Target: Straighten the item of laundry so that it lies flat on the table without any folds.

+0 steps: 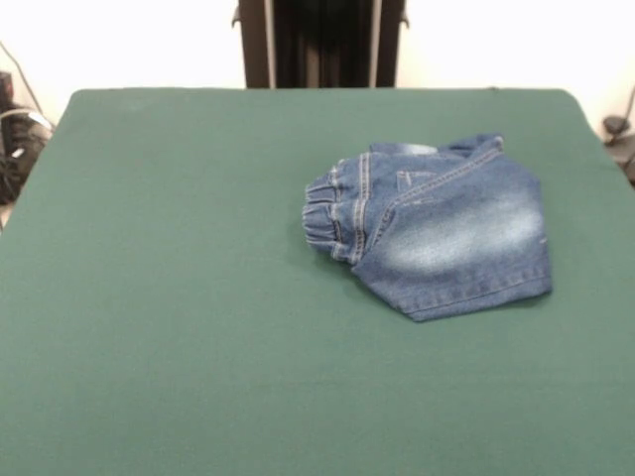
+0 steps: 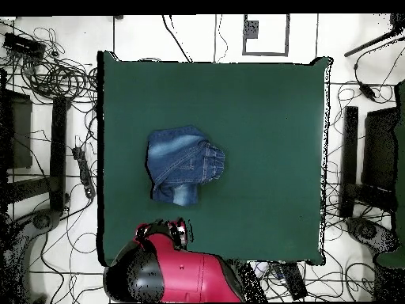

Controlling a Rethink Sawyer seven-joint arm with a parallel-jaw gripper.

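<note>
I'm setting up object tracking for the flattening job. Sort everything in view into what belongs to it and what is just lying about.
Belongs to the job:
- folded blue jeans, bunched, waistband showing
- green table under them
- red robot arm, drawn back at the table's edge

Just lying about:
- tangled cables on the floor
- black equipment beside the table

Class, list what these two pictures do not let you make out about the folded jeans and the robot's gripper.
- Jeans: the lower layers and leg ends, both views, covered by the folded-over top layer.
- Gripper: front view, absent; overhead view, seen only from above, on the red arm at the table edge.
</note>
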